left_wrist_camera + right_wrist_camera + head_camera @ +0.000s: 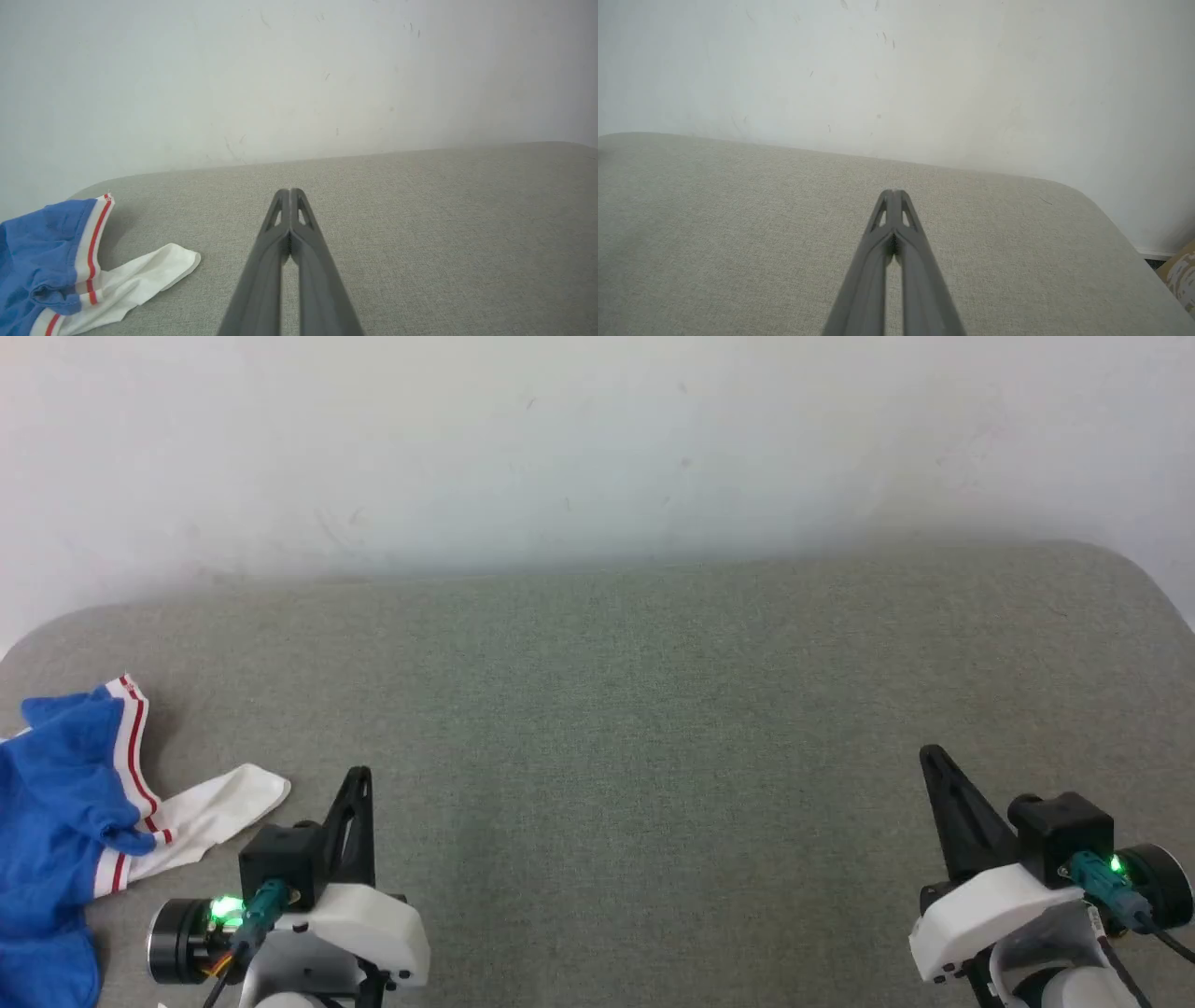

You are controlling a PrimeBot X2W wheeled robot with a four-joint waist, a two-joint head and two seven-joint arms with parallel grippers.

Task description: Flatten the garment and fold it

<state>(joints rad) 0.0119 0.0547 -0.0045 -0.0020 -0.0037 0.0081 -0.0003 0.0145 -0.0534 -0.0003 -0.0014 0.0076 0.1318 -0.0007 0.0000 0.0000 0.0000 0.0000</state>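
Both arms sit low at the near edge, and nothing is in hand. The left gripper [359, 775] has its fingers pressed together, clenched on nothing, and the right gripper [930, 753] is the same, tips meeting with only air between them.

The garment [51, 793] lies bunched at the far left of the grey tabletop [653, 709], off to the left of the left gripper and running out of the head view's left and bottom edges. It is a crumpled blue heap, not flat at all. One white sleeve [219, 807] spills out of it toward the middle of the tabletop and ends near the left gripper without touching it. A red-striped trim [131, 737] stands up along the heap's right side.

Long axis? The visible blue mass runs roughly near-to-far along the left edge, but too much is cut off to call the shirt's true length or where its collar points.

The job looks barely begun, so the first step is the pickup. My read: the left fingers must spread first, then take the sleeve or the striped edge, a single layer and not a wad. Dragging it toward the open middle would give both arms room to spread it.
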